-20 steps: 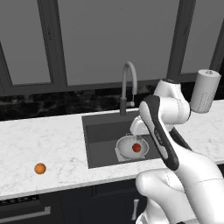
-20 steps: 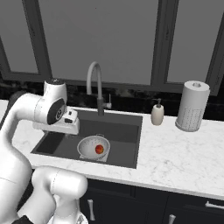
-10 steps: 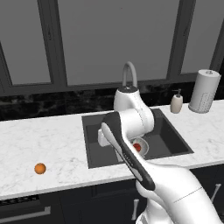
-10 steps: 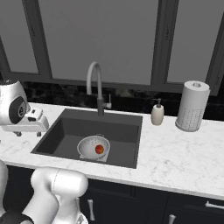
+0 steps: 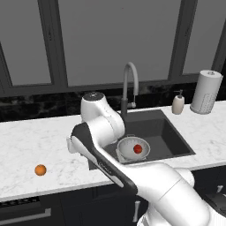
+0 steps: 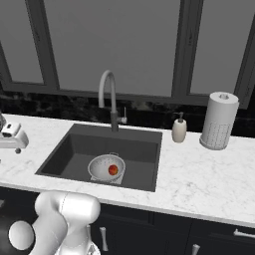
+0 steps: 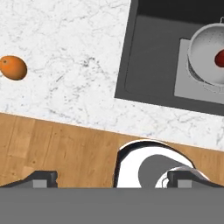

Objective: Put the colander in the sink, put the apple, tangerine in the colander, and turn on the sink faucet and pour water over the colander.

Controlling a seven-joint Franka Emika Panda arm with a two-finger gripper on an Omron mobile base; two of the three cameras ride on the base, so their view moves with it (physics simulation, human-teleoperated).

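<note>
Over the white marble counter (image 5: 39,137) left of the sink (image 6: 74,144), the arm has swung away from the basin, its gripper (image 7: 111,177) spread wide and empty. That leaves the apple (image 6: 113,170) resting inside the colander (image 6: 102,164) on the sink floor, so the tangerine (image 5: 40,170), alone near the counter's front edge, looks next. Behind stand the sink faucet (image 6: 108,94), dark windows, a soap bottle (image 6: 179,130) and a paper-towel roll (image 6: 219,119).

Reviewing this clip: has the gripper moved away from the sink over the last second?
Yes. In the right base view the gripper has swung left off the sink, out over the marble counter, jaws open and holding nothing.
</note>
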